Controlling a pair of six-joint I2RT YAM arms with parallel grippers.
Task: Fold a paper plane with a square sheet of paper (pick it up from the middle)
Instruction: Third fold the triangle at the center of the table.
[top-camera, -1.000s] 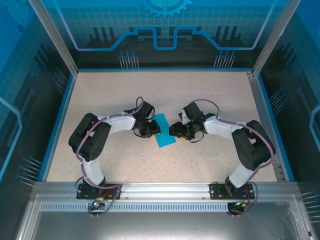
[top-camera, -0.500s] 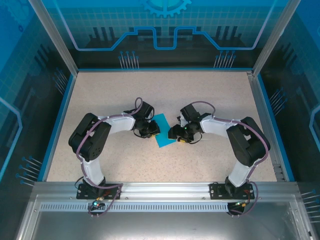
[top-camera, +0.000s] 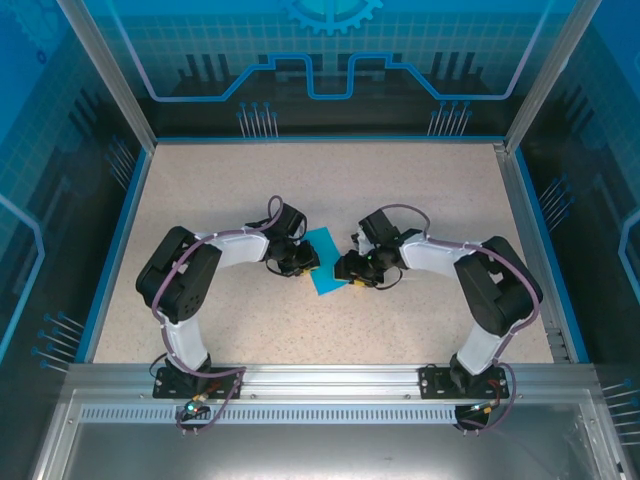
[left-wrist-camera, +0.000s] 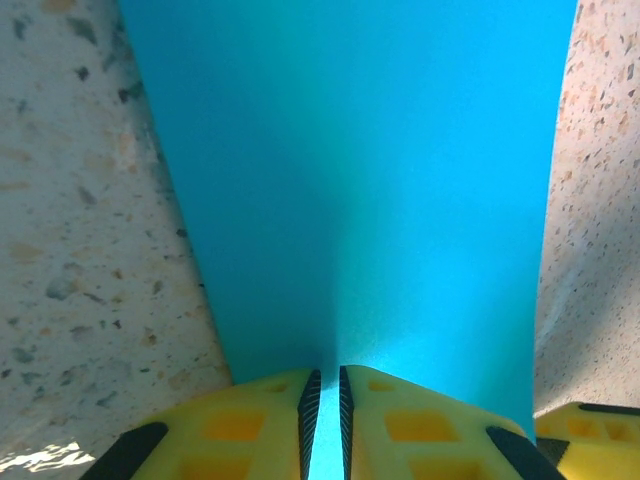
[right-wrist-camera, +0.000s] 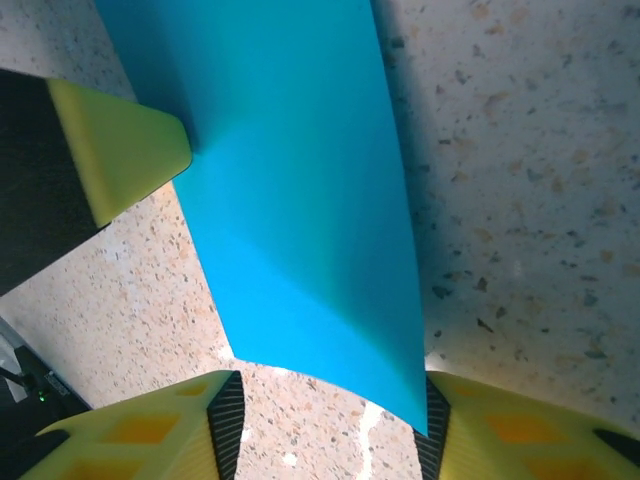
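Observation:
The square sheet of paper (top-camera: 326, 260) is teal-blue and sits mid-table between both grippers, bowed upward. In the left wrist view the paper (left-wrist-camera: 350, 180) runs into my left gripper (left-wrist-camera: 324, 392), whose yellow fingers are shut on its edge. From above, that left gripper (top-camera: 305, 262) is at the sheet's left side. My right gripper (top-camera: 346, 268) is at the sheet's right side. In the right wrist view the right gripper (right-wrist-camera: 325, 415) is open, with the paper's (right-wrist-camera: 300, 180) curved near edge between its jaws and one corner against the right pad. A left finger (right-wrist-camera: 120, 150) touches the sheet's far side.
The speckled beige table (top-camera: 330, 190) is bounded by a blue rim (top-camera: 120, 240) and aluminium frame posts (top-camera: 105, 75). A metal rail (top-camera: 320, 375) carries both arm bases at the near edge.
The right gripper has slid left onto the sheet's right edge and its jaws have narrowed. The left gripper has kept its hold and place.

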